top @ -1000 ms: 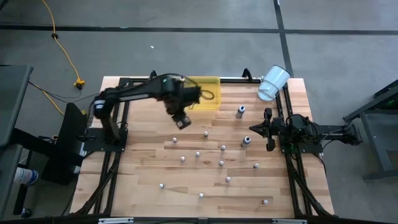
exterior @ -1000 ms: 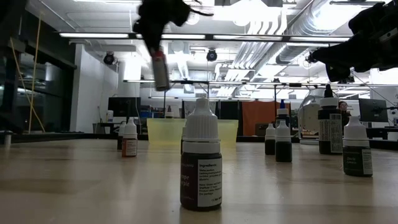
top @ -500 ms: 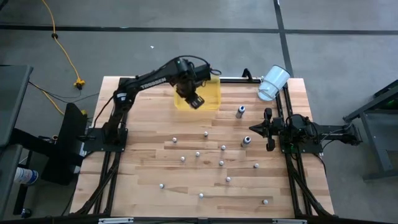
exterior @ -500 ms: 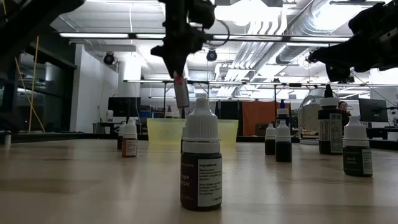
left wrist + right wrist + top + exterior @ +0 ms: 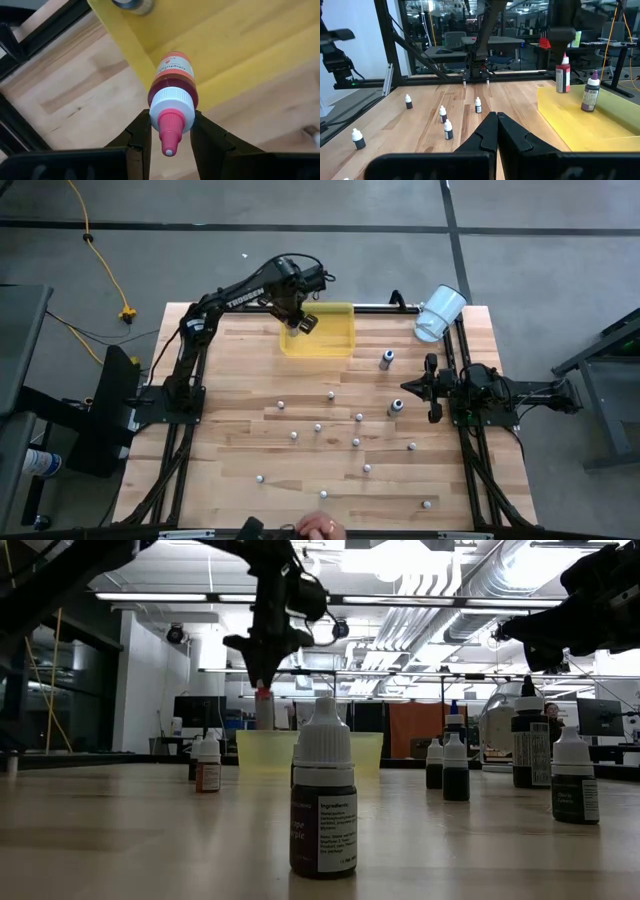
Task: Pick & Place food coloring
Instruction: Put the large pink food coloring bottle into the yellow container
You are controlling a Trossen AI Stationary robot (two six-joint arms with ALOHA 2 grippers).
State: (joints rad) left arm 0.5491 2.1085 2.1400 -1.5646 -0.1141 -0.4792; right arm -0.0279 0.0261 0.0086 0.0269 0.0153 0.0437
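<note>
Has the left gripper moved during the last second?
Yes. The left gripper, shut on a red bottle, moved from the bare wood to above the yellow tray.

In the overhead view the small pale-capped food coloring bottles [image 5: 318, 427] scattered on the pale wooden surface [image 5: 230, 450] are mere dots, their colours and labels unreadable. A person's hand [image 5: 318, 528] is cut off by that view's bottom edge. In the left wrist view, a dark bottle [image 5: 132, 4] standing in the translucent yellow rectangular tray [image 5: 235, 45] is cropped at the frame edge.
</note>
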